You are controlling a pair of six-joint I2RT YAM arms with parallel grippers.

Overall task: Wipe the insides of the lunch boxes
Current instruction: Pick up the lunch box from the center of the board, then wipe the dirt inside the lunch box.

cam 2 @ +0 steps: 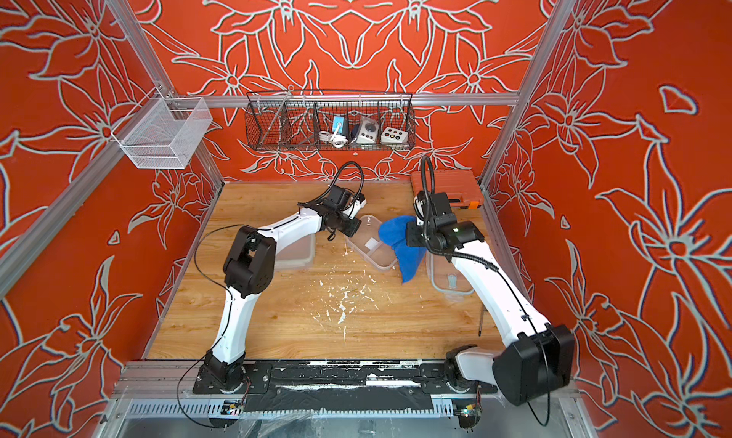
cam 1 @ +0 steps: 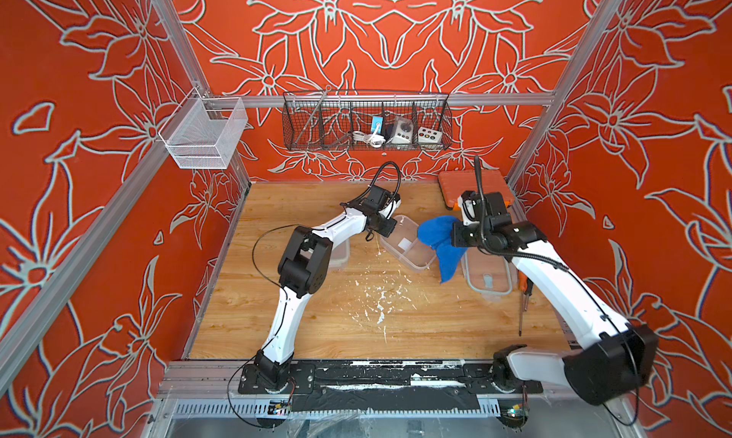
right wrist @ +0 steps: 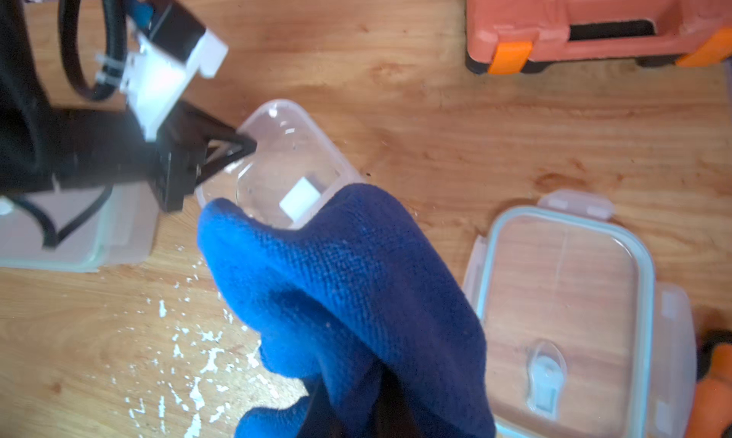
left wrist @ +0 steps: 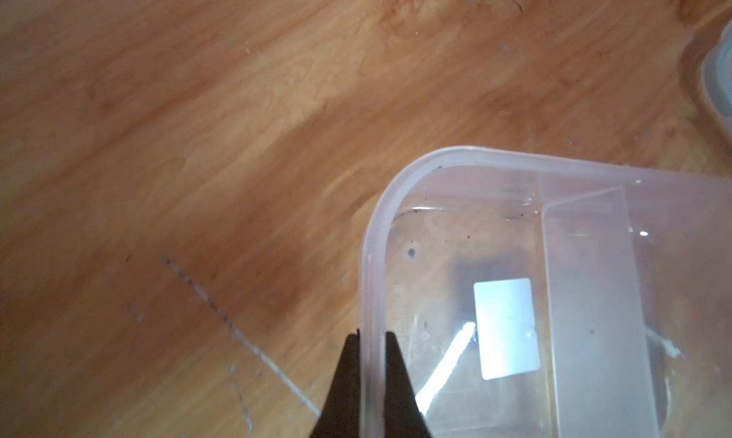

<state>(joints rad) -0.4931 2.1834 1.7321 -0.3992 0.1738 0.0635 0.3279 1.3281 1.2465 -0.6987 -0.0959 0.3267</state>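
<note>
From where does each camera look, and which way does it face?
Top views: high above the front, looking down at the table; left arm and right arm show whole.
Left wrist: on the left arm, looking along the left gripper, shut on the divided lunch box rim.
Right wrist: on the right arm, looking over the blue cloth at that box; the left gripper shows.
Shared: all show that box.

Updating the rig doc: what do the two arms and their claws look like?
Both arms: white link shells, chunky black joint housings, black base plates. Left arm trails a thin loose black wire; right arm carries ribbed black conduit. Left claw: black, open-frame triangular fingers tapering to points, white bracket behind. Right claw: dark, mostly hidden.
</note>
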